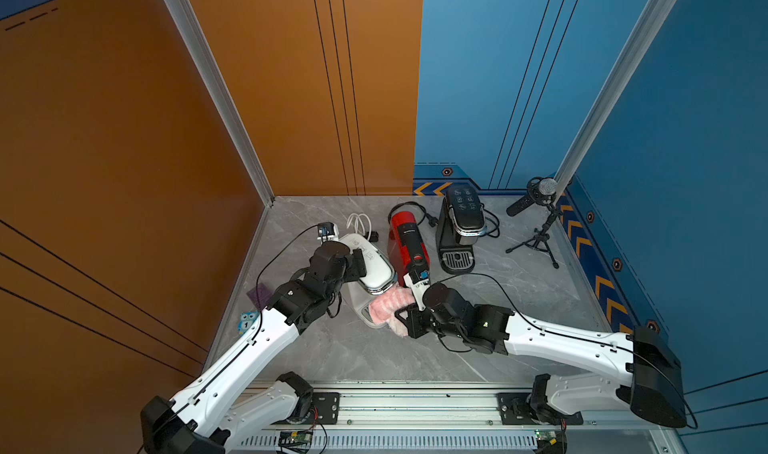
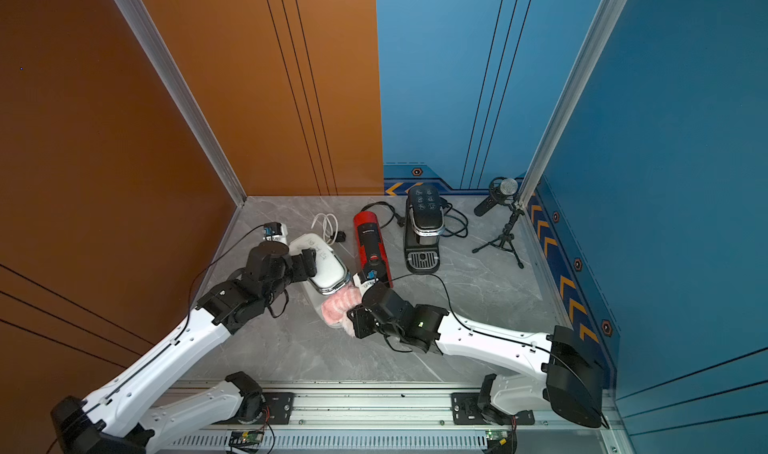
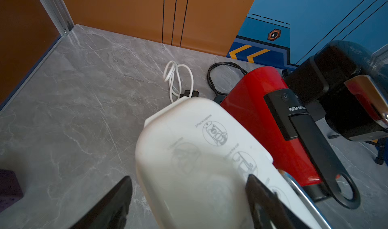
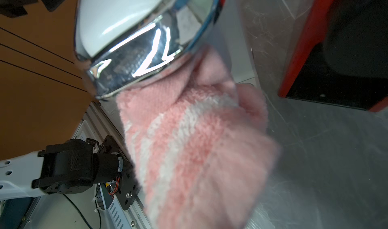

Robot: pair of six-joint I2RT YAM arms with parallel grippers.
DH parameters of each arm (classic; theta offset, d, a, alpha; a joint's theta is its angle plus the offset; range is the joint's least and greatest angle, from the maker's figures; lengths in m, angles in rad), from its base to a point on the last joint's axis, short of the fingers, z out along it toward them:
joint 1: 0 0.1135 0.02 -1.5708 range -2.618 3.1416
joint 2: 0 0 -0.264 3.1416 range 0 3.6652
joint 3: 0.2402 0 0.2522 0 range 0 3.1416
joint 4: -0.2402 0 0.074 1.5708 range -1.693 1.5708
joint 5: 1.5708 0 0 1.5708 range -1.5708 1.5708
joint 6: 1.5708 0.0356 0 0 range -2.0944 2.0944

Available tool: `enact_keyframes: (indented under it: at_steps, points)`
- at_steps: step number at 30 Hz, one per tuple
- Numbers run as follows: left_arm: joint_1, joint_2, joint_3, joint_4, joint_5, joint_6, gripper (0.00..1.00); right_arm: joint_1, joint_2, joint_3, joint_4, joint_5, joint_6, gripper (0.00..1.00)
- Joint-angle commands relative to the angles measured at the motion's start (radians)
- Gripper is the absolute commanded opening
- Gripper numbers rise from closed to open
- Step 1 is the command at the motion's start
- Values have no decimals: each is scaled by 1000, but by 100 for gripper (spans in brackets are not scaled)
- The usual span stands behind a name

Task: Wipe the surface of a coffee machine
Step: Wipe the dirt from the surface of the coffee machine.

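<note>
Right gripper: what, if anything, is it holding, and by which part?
The pink-and-white striped cloth, by its bunched near end; jaws hidden beneath it.

Coffee machines: we count three, a white machine (image 1: pixel 376 264), a red machine (image 1: pixel 404 235) and a black machine (image 1: pixel 465 217).
Cloths: we see one, a pink cloth (image 1: pixel 386 306) with pale stripes.
Power cords: we count three, one white cord (image 3: pixel 170 70), one black cord (image 3: pixel 208 79) behind the red machine, and a second black cord (image 1: pixel 493 219) beside the black machine.
Microphones: we find one microphone (image 1: pixel 547 186), standing on one tripod (image 1: pixel 536 239).
Robot arms: we count two, the left arm (image 1: pixel 266 335) and the right arm (image 1: pixel 561 339).
Small flat things: we count two, a purple square (image 1: pixel 259 294) and an owl card (image 1: pixel 247 322).
</note>
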Motion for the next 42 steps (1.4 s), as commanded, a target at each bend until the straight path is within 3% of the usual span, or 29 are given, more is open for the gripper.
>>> enact_keyframes:
  at_steps: [1, 8, 20, 25, 34, 42]
  points:
    - [22, 39, -71, -251, 32, 23, 85, -36, -32, 2, -18, 37, 18, 0]
    - [32, 29, -84, -251, 60, 15, 85, -98, -39, 32, -55, 43, -22, 0]
    - [31, 45, -83, -249, 89, 2, 84, 85, 53, 87, 55, -24, -19, 0]
    - [26, 44, -81, -248, 88, 2, 84, 105, 106, 112, 85, -86, -61, 0]
    - [30, 46, -85, -248, 82, 2, 84, -15, 65, 74, -39, 0, -45, 0]
    - [32, 34, -88, -248, 91, 3, 84, -99, 60, -69, 49, -7, 5, 0]
